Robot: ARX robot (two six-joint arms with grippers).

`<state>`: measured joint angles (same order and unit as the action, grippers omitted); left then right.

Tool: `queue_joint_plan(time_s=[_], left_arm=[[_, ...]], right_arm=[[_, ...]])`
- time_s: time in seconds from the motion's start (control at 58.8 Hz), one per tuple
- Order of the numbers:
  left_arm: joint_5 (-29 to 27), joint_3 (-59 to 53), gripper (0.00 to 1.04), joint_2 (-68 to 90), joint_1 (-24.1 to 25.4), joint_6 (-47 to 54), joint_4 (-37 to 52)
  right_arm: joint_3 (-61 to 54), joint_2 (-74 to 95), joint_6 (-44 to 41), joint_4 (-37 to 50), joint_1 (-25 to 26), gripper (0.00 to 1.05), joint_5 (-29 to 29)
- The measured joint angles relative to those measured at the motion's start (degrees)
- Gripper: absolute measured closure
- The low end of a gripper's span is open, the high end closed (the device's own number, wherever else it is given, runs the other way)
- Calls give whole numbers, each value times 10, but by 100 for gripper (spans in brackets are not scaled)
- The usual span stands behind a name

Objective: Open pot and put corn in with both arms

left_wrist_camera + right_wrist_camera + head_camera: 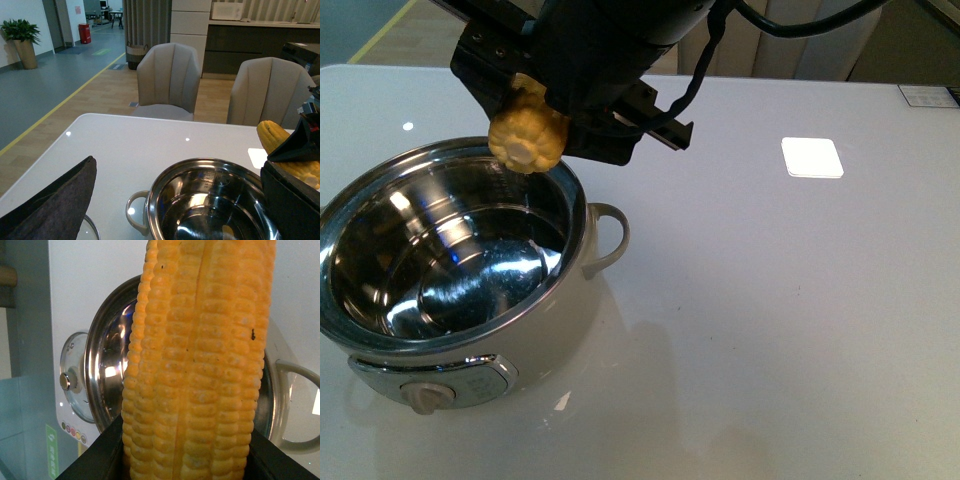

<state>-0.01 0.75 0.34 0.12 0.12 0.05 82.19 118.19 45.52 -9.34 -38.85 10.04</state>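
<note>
Yellow corn (527,140) sits clenched in your right claw (545,112), its blunt cut end turned toward the front camera. From that camera the cob hangs over the pot's rim at about 1 o'clock, raised above the steel and not lying inside. The right wrist camera is filled by the cob (200,365), with a black finger (95,462) pressed against each flank of it.

Your pot (565,315) stands open on the white desk (770,330), toward 8 o'clock in the front view. Its shiny bowl holds nothing you can make out but reflections. One loop handle (610,235) sticks out at the pot's 3 o'clock and the beige knob (427,395) faces you at 6 o'clock.

The glass lid (72,380) is off. You can see it in the right wrist view, just beside the pot (92,375) on the side away from the handle showing there, its metallic knob (65,381) in sight. Whether it touches the pot, you cannot tell.

From the left wrist camera the pot (200,162) is close ahead and the corn (272,135) pokes up from the right claw (295,172) past the rim. Of your left claw (57,200) both dark padded fingers show, wide apart, so you can tell it is released. Two grey chairs (167,80) stand beyond the desk.
</note>
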Motion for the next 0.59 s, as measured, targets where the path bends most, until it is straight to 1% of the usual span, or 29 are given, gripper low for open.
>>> queue_joint_plan(time_s=[0.323,0.476,0.595], left_arm=[[0,0,7,0,0,0,0],[0,0,7,0,0,0,0],[0,0,7,0,0,0,0]], right_arm=[[12,22,4,-6,-16,60,-5],[12,22,10,-1,-21,55,-3],[12,23,18,3,-28,55,2]])
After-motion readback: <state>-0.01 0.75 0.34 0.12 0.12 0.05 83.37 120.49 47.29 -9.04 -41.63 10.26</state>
